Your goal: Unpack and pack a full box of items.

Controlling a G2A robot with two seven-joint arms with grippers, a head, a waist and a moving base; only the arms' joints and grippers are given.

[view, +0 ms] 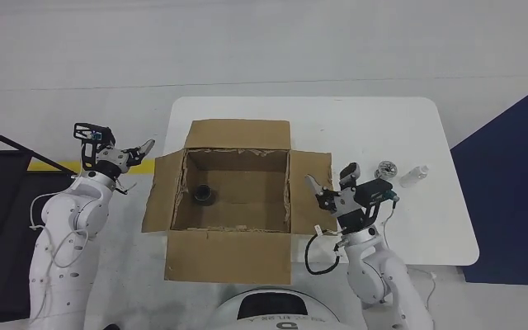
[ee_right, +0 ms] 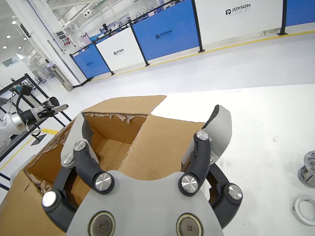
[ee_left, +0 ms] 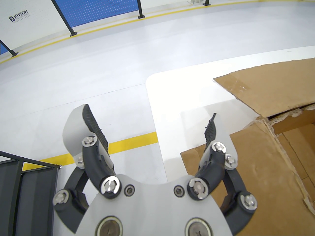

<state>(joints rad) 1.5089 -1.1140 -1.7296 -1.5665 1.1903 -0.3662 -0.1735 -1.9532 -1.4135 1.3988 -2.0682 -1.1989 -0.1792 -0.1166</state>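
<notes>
An open cardboard box (view: pixel 235 191) stands on the left part of the table with all its flaps folded out. A small dark round item (view: pixel 202 195) lies on its floor near the left wall. My left gripper (view: pixel 139 150) hangs open and empty beyond the table's left edge, level with the box's left flap (ee_left: pixel 246 173); in its wrist view the left gripper (ee_left: pixel 150 119) shows spread fingers. My right gripper (view: pixel 332 177) is open and empty over the box's right flap (ee_right: pixel 157 151). From the right wrist the right gripper (ee_right: pixel 150 116) faces the box's inside (ee_right: pixel 110 146).
On the white table (view: pixel 412 124) right of the box lie a round metal part (view: pixel 384 170) and a small clear bottle (view: pixel 414 174). The right wrist view shows the metal part (ee_right: pixel 307 173) and a metal ring (ee_right: pixel 305 212). A dark rack (ee_left: pixel 24 192) stands left of the table.
</notes>
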